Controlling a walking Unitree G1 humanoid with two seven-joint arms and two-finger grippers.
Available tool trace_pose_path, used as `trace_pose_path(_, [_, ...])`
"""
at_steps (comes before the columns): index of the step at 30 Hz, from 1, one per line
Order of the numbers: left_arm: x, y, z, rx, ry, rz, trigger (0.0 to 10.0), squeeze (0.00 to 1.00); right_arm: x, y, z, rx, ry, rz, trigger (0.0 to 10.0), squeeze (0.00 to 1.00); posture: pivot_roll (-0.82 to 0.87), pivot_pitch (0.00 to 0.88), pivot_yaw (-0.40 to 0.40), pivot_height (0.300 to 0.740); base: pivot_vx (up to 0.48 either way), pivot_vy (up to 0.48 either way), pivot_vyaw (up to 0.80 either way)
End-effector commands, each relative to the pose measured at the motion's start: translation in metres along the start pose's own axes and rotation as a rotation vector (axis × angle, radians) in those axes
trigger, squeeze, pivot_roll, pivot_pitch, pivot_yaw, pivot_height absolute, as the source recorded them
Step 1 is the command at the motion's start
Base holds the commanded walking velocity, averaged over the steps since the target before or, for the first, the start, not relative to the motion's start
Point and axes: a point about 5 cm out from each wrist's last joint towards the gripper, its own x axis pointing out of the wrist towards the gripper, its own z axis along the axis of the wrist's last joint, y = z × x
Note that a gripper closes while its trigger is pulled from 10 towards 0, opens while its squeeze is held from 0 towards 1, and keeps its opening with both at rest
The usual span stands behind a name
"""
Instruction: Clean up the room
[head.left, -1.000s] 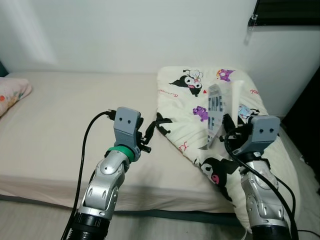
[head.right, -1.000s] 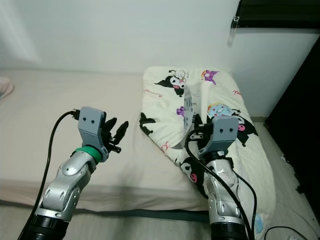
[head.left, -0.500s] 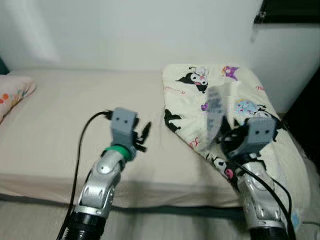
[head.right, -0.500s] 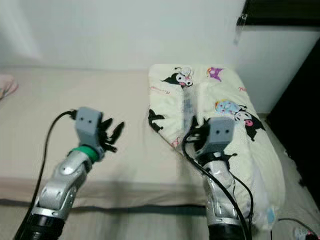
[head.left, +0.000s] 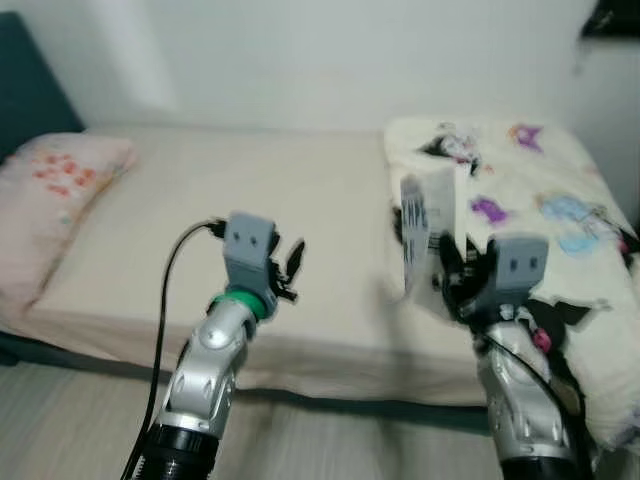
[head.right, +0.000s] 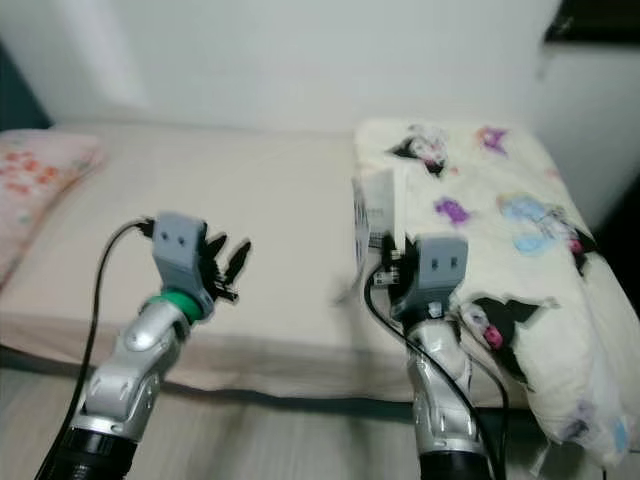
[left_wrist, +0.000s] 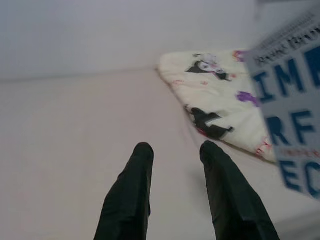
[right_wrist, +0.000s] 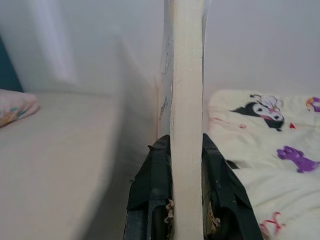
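My right gripper (head.left: 447, 272) is shut on a white book (head.left: 416, 228) with blue lettering, holding it upright above the bed's front edge. In the right wrist view the book's page edge (right_wrist: 186, 120) stands clamped between the two black fingers (right_wrist: 149, 195). My left gripper (head.left: 291, 268) is open and holds nothing, raised over the beige mattress (head.left: 240, 220); its fingers (left_wrist: 131, 195) stand apart in the left wrist view, where the book's cover (left_wrist: 292, 110) shows to one side. A cream blanket (head.left: 520, 190) with cartoon prints lies bunched on the right part of the bed.
A pink floral pillow (head.left: 50, 190) lies at the bed's left end, against a dark headboard (head.left: 25, 90). A white wall (head.left: 320, 50) runs behind the bed. Pale floor (head.left: 70, 420) shows before the bed's front edge.
The camera has swung left, so the pillow and headboard have come into view and the blanket has slid right. Both grippers keep their pose; the right still holds the book.
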Motion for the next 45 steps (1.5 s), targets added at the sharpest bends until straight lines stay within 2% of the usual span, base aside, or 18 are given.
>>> trace_pose_path(1, [-0.0013, 0.0028, -0.004, 0.008, 0.015, 0.005, 10.0, 0.0, -0.0003, -0.0009, 0.0062, 0.006, -0.04, -0.009, 10.0, 0.0, -0.17, 0.08, 0.106, 0.708, 0.0, 0.33, 0.0])
trace_pose_path(45, [-0.0005, 0.0041, -0.0025, 0.005, 0.006, 0.015, 10.0, 0.0, 0.0, 0.0002, 0.0047, 0.011, -0.043, -0.011, 10.0, 0.0, -0.16, 0.084, 0.109, 0.708, 0.0, 0.299, 0.0])
